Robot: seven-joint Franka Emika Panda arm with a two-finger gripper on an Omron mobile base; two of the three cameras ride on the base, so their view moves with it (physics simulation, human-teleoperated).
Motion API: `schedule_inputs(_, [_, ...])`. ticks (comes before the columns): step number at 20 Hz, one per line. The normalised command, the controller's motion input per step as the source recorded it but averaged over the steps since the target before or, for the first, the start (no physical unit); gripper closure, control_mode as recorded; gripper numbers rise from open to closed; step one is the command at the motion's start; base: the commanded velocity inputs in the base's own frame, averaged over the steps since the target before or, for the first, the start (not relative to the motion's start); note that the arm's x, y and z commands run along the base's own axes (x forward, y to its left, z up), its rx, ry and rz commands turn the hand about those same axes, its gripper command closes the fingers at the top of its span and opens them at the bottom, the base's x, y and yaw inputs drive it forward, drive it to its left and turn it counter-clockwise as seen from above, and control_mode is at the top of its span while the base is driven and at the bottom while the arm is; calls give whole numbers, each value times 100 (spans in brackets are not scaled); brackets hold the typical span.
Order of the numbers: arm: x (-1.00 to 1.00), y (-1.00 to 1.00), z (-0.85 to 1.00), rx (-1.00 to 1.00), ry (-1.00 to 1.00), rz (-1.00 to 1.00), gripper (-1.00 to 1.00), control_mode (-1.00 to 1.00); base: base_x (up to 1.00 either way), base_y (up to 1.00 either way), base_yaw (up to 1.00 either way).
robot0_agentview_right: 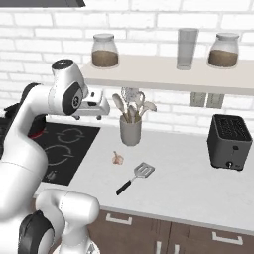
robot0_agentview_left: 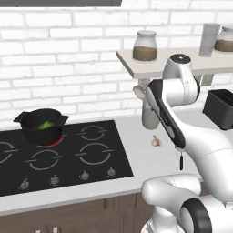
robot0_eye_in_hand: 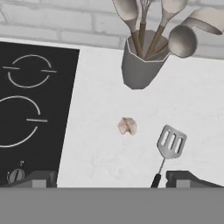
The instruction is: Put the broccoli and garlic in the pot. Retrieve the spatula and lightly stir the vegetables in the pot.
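Note:
The black pot [robot0_agentview_left: 32,128] stands on the back left burner, which glows red beneath it, and the green broccoli [robot0_agentview_left: 45,125] lies inside. On the white counter right of the cooktop rests the pale garlic [robot0_agentview_right: 117,158] [robot0_eye_in_hand: 127,126] [robot0_agentview_left: 156,141]. Just right of the bulb, the slotted grey spatula [robot0_agentview_right: 143,170] [robot0_eye_in_hand: 171,142] lies flat with its dark handle toward the front edge. My gripper [robot0_eye_in_hand: 113,180] hangs high above both, open and holding nothing.
A grey utensil cup [robot0_agentview_right: 130,131] [robot0_eye_in_hand: 139,68] with spoons and a whisk stands behind the garlic by the wall. A black toaster [robot0_agentview_right: 229,141] sits to the right. A shelf [robot0_agentview_right: 163,74] with jars and a glass runs above. The black cooktop [robot0_agentview_left: 68,154] lies to the left.

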Motion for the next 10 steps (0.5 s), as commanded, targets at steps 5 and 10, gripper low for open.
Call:
schedule_inputs(5, [19, -1, -35, 0, 0, 0, -100, -100, 0, 0, 0])
schedule_inputs(10, [24, 0, -95, 0, 15, 0, -100, -100, 0, 0, 0])
